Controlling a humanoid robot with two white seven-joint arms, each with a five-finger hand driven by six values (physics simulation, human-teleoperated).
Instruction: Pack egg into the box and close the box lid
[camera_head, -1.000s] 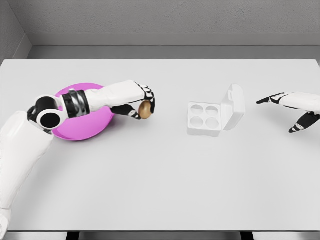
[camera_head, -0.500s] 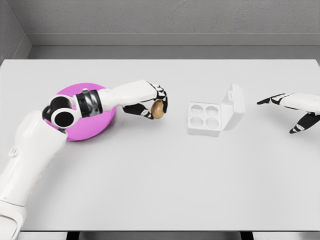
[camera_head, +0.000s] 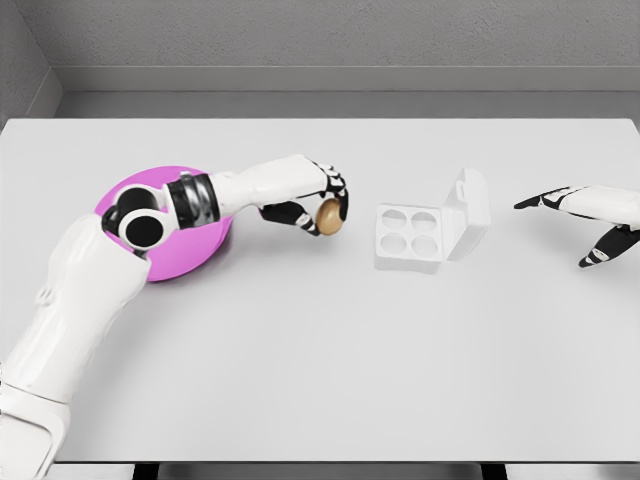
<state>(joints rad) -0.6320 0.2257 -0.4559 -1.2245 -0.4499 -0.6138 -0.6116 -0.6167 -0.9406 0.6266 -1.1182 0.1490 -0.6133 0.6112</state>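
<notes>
A broad, pale grey worktop (camera_head: 320, 380) fills most of the head view, smooth and matte, with a straight far edge. Behind it runs a darker grey strip of floor and then a rough grey wall (camera_head: 330, 35) with a lighter band along its base; a second wall meets it at the upper left corner.

The left arm comes in from the lower left and reaches across a shallow magenta bowl (camera_head: 190, 255) that sits on the worktop's left half. The left hand (camera_head: 318, 200) is past the bowl's right rim, with its fingers curled around a brown egg (camera_head: 329, 217), which it holds above the surface, between the bowl and the box and close to the box's left side.

The white egg box (camera_head: 410, 240) lies near the middle of the worktop, a little right of centre. Its tray shows four round cups, all unfilled, and its lid (camera_head: 468, 212) stands open, tilted up on the tray's right side.

The right hand (camera_head: 585, 215) shows at the right edge, well apart from the box, with its dark-tipped fingers spread and holding nothing, just above the surface.
</notes>
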